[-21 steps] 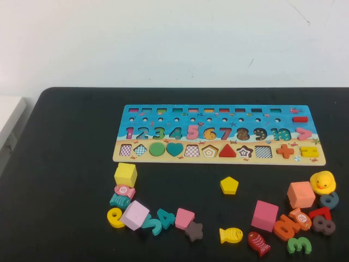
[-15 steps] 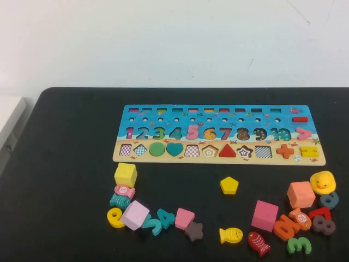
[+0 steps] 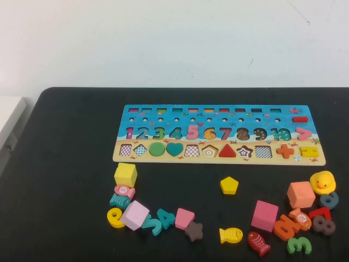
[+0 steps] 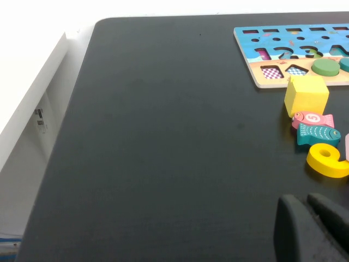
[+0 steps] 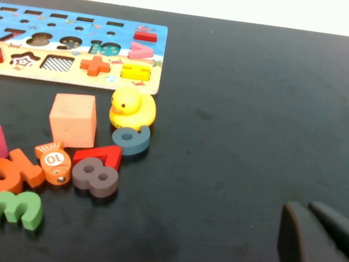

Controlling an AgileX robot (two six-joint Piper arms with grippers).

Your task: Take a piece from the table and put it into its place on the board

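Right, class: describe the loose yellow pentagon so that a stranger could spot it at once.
Start at the long puzzle board on the black table. Just in front of its pentagon slot, the yellow pentagon lies alone on bare tabletop. Unlike the yellow cube and yellow fish, it is flat and five-sided.

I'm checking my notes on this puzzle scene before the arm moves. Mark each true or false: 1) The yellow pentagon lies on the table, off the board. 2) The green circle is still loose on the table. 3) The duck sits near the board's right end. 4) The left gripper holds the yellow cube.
1) True: the yellow pentagon lies on the table, below the board.
2) False: the green circle sits in the board.
3) True: the duck is there.
4) False: the yellow cube rests alone; the left gripper and right gripper hold nothing.
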